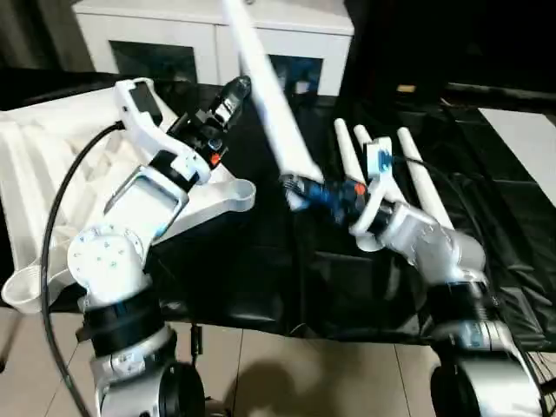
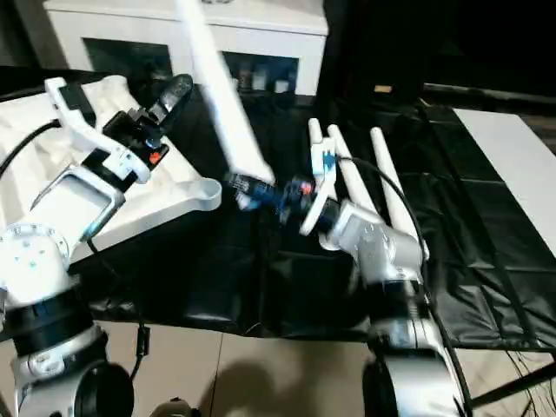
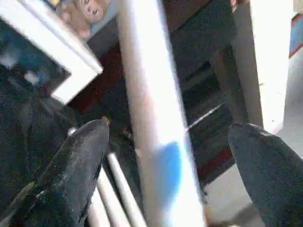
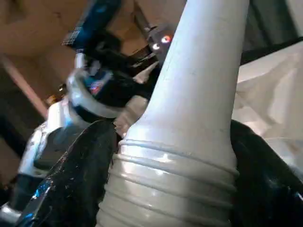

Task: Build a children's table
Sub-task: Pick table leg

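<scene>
Gripping a white leg (image 1: 269, 104) by its ribbed base, the right pincer (image 4: 170, 189) tilts it toward eleven o'clock. Its wrist view reveals threads; the left pincer (image 3: 170, 156), fingers apart, brackets the shaft untouched. Tabletop (image 1: 43, 165) lies at nine o'clock.

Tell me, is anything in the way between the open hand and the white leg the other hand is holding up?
Nothing visible is. The left gripper stands open with the leg passing between its fingers, untouched. The right gripper clamps the leg's ribbed end.
</scene>
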Controlling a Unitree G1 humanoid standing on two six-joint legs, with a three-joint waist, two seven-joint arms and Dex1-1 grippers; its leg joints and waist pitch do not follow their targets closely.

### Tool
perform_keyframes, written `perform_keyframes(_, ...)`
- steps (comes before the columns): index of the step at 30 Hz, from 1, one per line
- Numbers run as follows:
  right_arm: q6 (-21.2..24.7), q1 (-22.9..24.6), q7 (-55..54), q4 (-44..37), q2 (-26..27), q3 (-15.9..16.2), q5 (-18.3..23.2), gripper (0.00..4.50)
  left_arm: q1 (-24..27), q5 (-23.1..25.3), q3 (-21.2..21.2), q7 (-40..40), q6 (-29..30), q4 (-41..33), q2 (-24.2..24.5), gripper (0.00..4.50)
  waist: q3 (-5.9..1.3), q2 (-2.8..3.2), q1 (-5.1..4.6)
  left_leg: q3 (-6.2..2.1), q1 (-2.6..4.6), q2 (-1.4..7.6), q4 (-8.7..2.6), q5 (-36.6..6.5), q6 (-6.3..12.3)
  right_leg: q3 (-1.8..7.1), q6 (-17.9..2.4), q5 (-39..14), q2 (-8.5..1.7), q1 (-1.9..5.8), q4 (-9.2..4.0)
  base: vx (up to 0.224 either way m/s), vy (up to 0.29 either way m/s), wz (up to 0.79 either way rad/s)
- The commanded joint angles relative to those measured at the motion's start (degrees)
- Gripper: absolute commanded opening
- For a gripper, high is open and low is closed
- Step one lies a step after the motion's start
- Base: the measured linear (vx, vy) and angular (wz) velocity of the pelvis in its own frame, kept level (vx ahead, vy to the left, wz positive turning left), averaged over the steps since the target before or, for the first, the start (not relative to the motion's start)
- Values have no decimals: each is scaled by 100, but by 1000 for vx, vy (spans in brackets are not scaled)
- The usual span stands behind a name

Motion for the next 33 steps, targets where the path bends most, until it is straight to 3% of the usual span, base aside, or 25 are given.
perform_keyframes(1,169,97,77,-570,-83,70,211,305,-103,-21,-83,128,180,173,63,450,-467,118,23,-2,77,62,-403,-981,92,326,-495,-1308,-500,357,-567,0,0,0)
perform_keyframes(4,274,231,93,-918,-141,172,292,305,-144,-185,-69,238,176,303,71,450,-466,124,59,-7,92,63,-411,-1079,28,321,-431,-1452,-506,354,-594,0,0,0)
perform_keyframes(5,294,285,71,-1032,-168,237,285,305,-172,-296,-45,288,194,320,65,450,-472,196,75,-21,92,65,-411,-1135,-12,318,-442,-1493,-519,351,-588,0,0,0)
perform_keyframes(7,302,343,21,-1123,-195,325,237,305,-219,-434,-10,311,222,318,47,450,-475,157,60,-28,83,70,-421,-1137,-26,309,-440,-1415,-507,372,-592,0,0,0)
perform_keyframes(10,237,448,-143,-1177,-253,547,-15,305,-343,-833,137,336,302,274,-43,450,-470,156,51,-20,62,46,-409,-1134,-35,307,-480,-1422,-508,381,-595,0,0,0)
perform_keyframes(13,205,474,-267,-1159,-257,602,-110,305,-329,-835,108,313,405,269,-5,450,-459,156,48,-14,70,43,-407,-1169,-29,308,-396,-1616,-514,366,-626,0,0,0)
perform_keyframes(16,203,470,-364,-1150,-249,615,-136,304,-295,-847,59,344,455,286,46,414,-463,163,47,-25,71,48,-416,-1152,-15,303,-292,-1701,-507,361,-626,0,0,0)
perform_keyframes(18,150,442,-534,-1093,-260,652,-158,304,-236,-948,-20,463,496,291,122,414,-467,168,47,-28,67,51,-417,-1128,-17,304,-274,-1655,-508,362,-628,0,0,0)
perform_keyframes(20,135,428,-569,-1061,-264,657,-164,304,-222,-973,-31,480,502,281,130,371,-472,153,49,-24,68,52,-413,-1084,-42,306,-307,-1574,-509,361,-608,0,0,0)
perform_keyframes(22,113,407,-597,-1011,-268,668,-193,304,-200,-1000,-37,493,526,258,136,371,-474,160,49,-23,67,58,-414,-1074,-45,309,-324,-1503,-509,360,-605,0,0,0)
perform_keyframes(27,97,378,-567,-942,-344,783,-253,304,-103,-1059,-96,404,640,107,228,323,-478,125,50,-17,51,61,-418,-985,-42,318,-342,-1345,-517,377,-589,0,0,0)
perform_keyframes(33,109,383,-503,-946,-456,913,-276,304,7,-1010,-286,243,684,-9,429,270,-471,137,53,-14,57,65,-422,-994,-47,325,-364,-1340,-522,371,-580,0,0,0)
